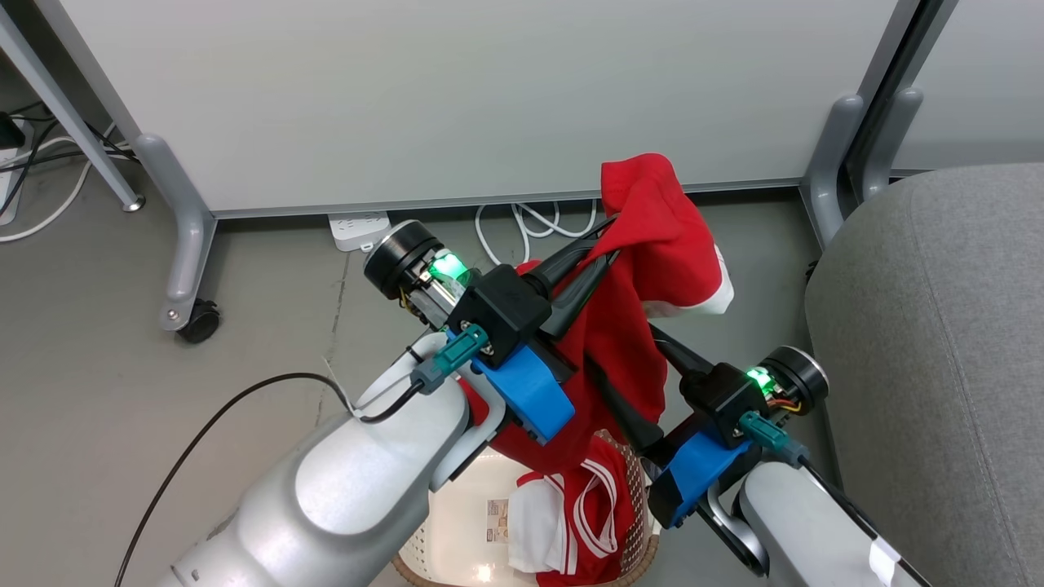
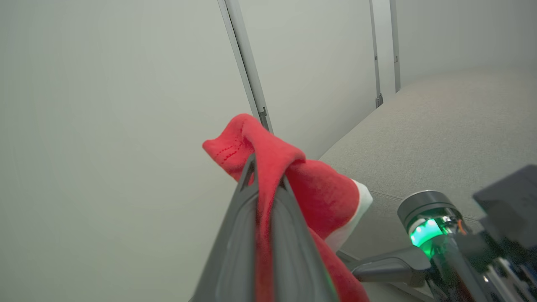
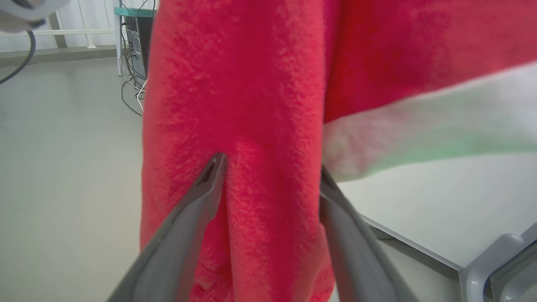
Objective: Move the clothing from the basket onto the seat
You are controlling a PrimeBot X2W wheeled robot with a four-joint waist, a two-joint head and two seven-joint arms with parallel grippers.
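Observation:
My left gripper (image 1: 605,244) is shut on the red top (image 1: 652,236) and holds it up above the basket (image 1: 457,530). The cloth is pinched between its fingers (image 2: 235,235) and its white-trimmed end (image 2: 356,205) droops past them. My right gripper (image 1: 624,355) stands open lower down against the hanging top (image 3: 251,84), with a fold of the cloth between its spread fingers (image 3: 201,197). The red shorts (image 1: 587,505) with white stripes lie in the cream basket. The grey seat (image 1: 938,326) is to the right, close to the right arm.
A white partition (image 1: 457,98) on grey legs with a caster (image 1: 200,319) stands behind. A power strip (image 1: 359,228) and white cables (image 1: 530,220) lie on the floor below it. A black cable (image 1: 220,416) trails from my left arm.

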